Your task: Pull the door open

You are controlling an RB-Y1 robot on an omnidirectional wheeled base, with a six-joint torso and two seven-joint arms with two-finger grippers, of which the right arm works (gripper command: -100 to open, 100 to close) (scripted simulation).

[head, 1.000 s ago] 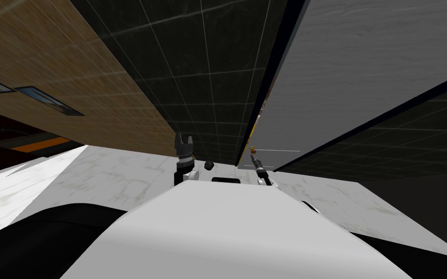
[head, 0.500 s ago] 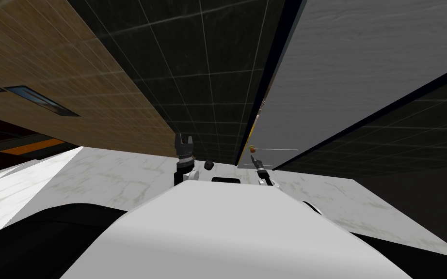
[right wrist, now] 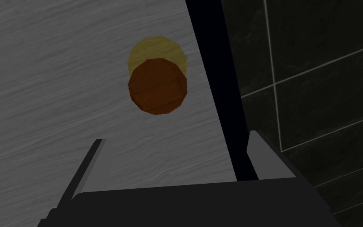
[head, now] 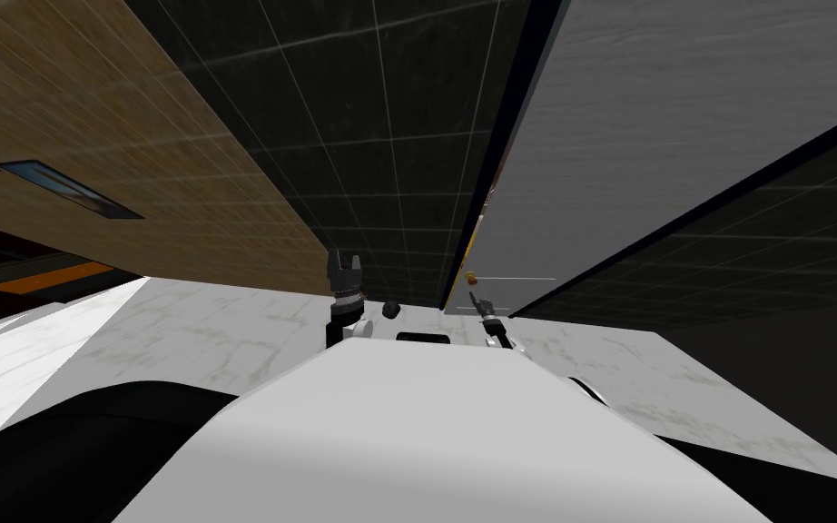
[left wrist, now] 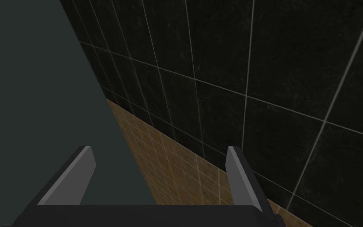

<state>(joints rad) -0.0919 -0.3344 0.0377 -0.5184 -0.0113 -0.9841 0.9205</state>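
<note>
A grey wood-grained door (head: 644, 136) fills the upper right of the head view, its dark edge beside a black tiled wall (head: 389, 136). Its round brown knob (right wrist: 157, 86) on a yellow base sits close to that edge, seen small in the head view as the knob (head: 471, 275). My right gripper (right wrist: 178, 153) is open, pointing at the door a short way short of the knob, with nothing between its fingers; in the head view the right gripper (head: 476, 297) is just below the knob. My left gripper (left wrist: 157, 165) is open and held up toward the tiled wall, also seen as the left gripper (head: 344, 263).
A brown tiled wall (head: 117, 118) runs along the left, with a white marbled floor (head: 181, 327) below. A dark door frame strip (head: 680, 227) and more black tiles (head: 771, 254) lie to the right of the door.
The whole head view has shifted slightly to the left, so my head or base has moved a little. The right gripper stays just below the knob.
</note>
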